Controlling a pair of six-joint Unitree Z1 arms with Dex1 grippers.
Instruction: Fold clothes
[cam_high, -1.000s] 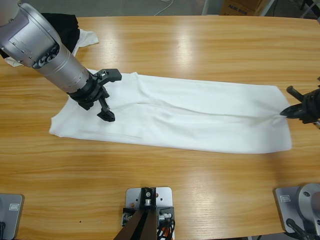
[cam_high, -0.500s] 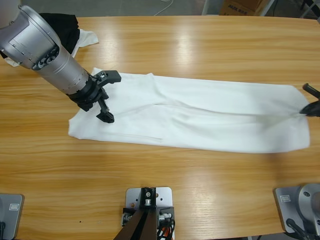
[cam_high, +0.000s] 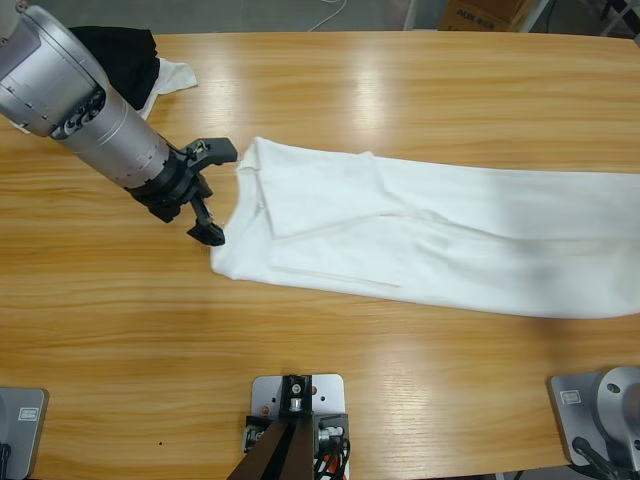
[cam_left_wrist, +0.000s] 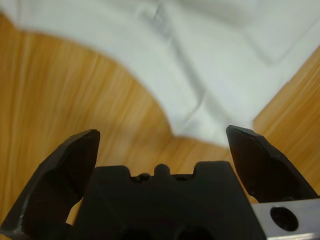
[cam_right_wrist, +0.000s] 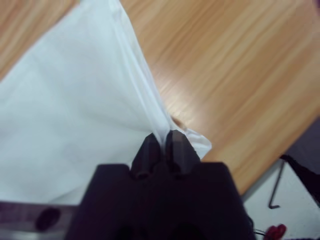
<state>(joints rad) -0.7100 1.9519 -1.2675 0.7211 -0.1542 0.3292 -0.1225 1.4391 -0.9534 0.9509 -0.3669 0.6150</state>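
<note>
White T-shirt (cam_high: 440, 245), black garment (cam_high: 120, 45), wood-grain table (cam_high: 400, 90).

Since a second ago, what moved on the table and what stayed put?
The white T-shirt slid toward the table's right end, dragged by the right gripper, which stays shut on its edge and has gone out of the high view. The shirt's left end came out from under the left gripper. The left gripper stayed open in about the same spot. The black garment stayed put.

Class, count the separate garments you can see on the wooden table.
3: the white T-shirt stretched across the middle, a black garment at the far left corner, a smaller white garment beside it. More may be hidden behind the arm.
</note>
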